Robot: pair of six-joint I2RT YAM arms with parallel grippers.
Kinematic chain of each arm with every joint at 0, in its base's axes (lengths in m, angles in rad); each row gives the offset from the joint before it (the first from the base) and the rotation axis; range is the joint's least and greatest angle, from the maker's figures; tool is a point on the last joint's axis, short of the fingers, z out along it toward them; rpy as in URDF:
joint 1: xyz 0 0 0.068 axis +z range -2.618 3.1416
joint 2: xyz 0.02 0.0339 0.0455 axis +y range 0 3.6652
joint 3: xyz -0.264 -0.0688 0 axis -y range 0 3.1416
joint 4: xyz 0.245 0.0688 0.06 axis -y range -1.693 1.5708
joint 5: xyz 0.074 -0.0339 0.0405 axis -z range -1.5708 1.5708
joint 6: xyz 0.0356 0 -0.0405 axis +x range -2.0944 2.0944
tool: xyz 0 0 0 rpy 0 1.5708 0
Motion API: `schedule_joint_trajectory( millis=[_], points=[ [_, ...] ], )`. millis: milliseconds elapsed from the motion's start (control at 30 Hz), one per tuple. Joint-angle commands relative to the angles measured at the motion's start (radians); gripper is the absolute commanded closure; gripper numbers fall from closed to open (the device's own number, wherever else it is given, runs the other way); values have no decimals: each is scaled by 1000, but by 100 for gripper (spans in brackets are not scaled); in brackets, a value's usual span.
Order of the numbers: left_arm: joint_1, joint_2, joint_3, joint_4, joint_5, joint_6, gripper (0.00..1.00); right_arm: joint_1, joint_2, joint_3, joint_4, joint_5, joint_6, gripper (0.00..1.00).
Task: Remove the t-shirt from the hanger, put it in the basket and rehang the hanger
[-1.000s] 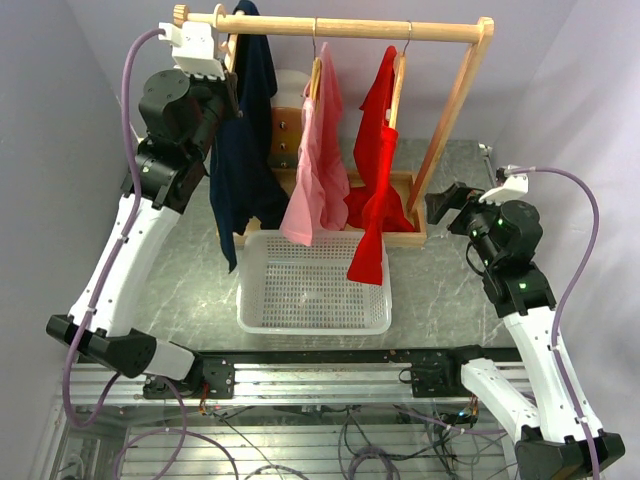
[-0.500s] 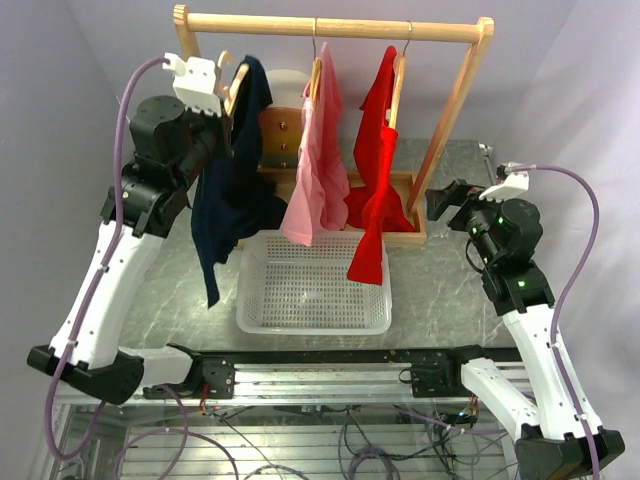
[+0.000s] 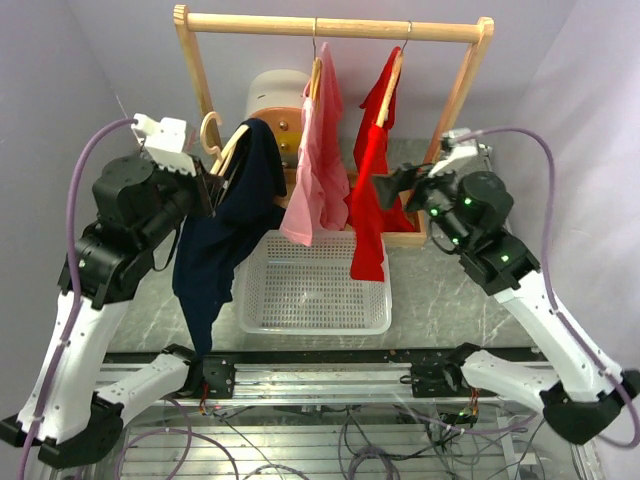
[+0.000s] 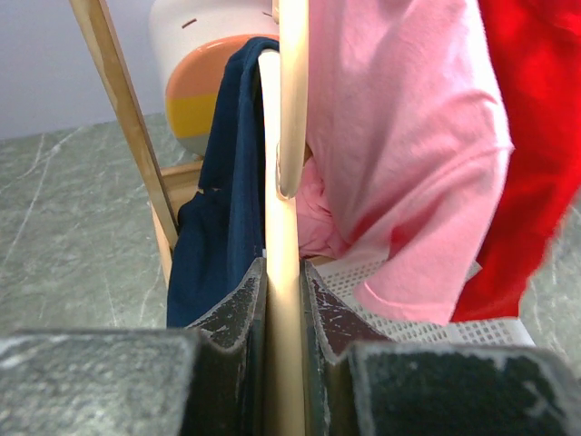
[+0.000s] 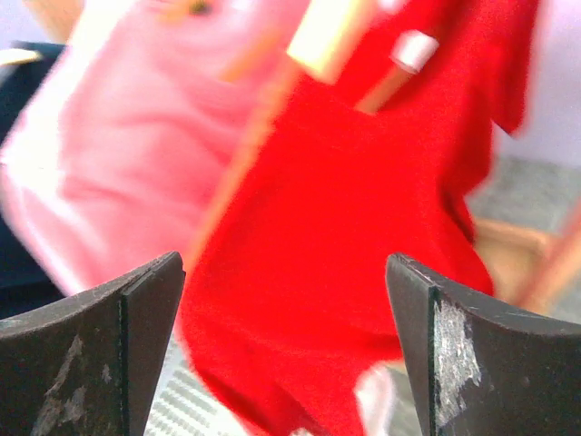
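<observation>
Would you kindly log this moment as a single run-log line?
left gripper shut on hanger | navy t-shirt on hanger, off rail | right gripper open, facing red t-shirt

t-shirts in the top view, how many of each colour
navy t-shirt, on the hanger clamped in the left gripper: 1
pink t-shirt: 1
red t-shirt: 1
total: 3

Right wrist view: red t-shirt (image 5: 363, 236) and pink t-shirt (image 5: 118, 145) blurred. Left wrist view: wooden hanger (image 4: 280, 272) cut off by the top edge, partly hiding the navy t-shirt (image 4: 222, 227).
</observation>
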State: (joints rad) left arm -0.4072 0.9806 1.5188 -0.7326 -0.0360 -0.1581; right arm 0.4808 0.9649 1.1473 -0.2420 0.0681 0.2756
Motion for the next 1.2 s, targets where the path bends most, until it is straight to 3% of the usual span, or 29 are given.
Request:
schedule_joint_trajectory(
  millis=[0, 233, 333, 567, 667, 733, 1167],
  points=[
    [7, -76, -39, 8, 58, -40, 93, 262, 99, 171, 38, 278, -132, 7],
    [7, -133, -132, 12, 80, -53, 93, 539, 225, 353, 46, 468, -263, 7],
    [7, -137, -144, 13, 123, -58, 93, 599, 262, 393, 64, 458, -292, 7],
    [7, -175, -164, 42, 173, -90, 93, 627, 395, 459, 123, 249, -292, 10],
    [7, -193, -168, 45, 151, -99, 93, 637, 468, 505, 138, 204, -303, 24],
    [7, -204, -173, 47, 152, -105, 93, 638, 511, 531, 151, 207, -319, 33],
    [7, -232, -117, -18, 120, -105, 93, 638, 600, 398, 409, 342, -385, 36]
  ],
)
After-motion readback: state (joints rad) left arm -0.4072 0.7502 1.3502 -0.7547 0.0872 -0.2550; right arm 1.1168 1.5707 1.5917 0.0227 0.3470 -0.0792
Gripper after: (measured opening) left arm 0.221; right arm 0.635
